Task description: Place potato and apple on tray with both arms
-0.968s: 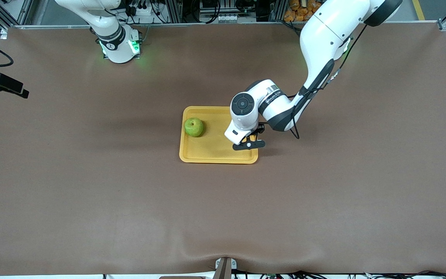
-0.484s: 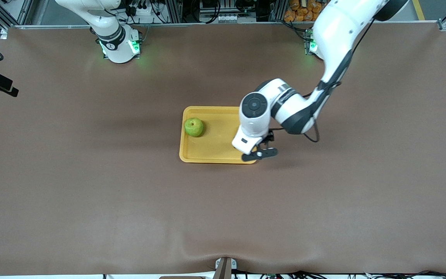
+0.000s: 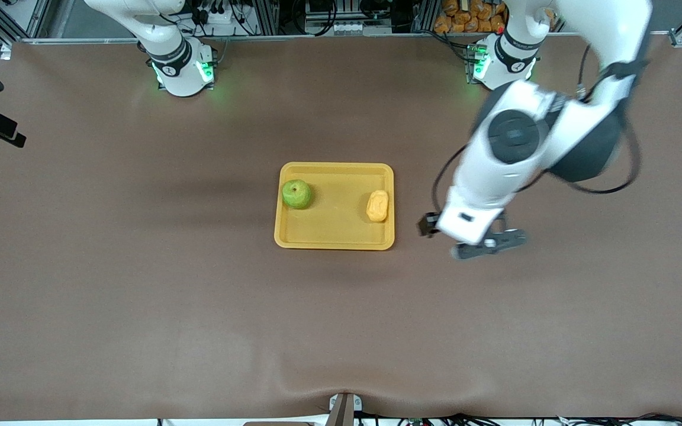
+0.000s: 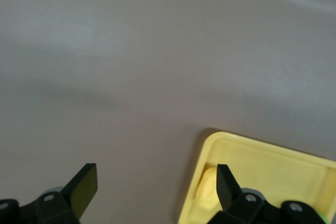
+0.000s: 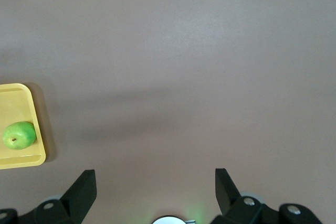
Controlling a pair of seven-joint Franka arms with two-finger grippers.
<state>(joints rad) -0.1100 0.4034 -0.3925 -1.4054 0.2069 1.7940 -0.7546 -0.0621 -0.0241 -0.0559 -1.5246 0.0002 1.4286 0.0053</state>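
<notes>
Judging by how things lie, you are at the finish: both fruits rest on the tray point(image 3: 334, 239), so the next move calls only for parking the arms clear. The apple point(image 3: 296, 194) sits at the tray's end toward the right arm, and the potato point(image 3: 378, 206) lies at the end toward the left arm, just inside the rim. Your left gripper point(image 3: 488, 244) hangs over bare worktop point(image 3: 199, 307) beside the tray, apart from the potato, fingers spread and empty. Your right gripper point(image 5: 152, 190) waits, released too, over worktop off the apple's end of the tray.
</notes>
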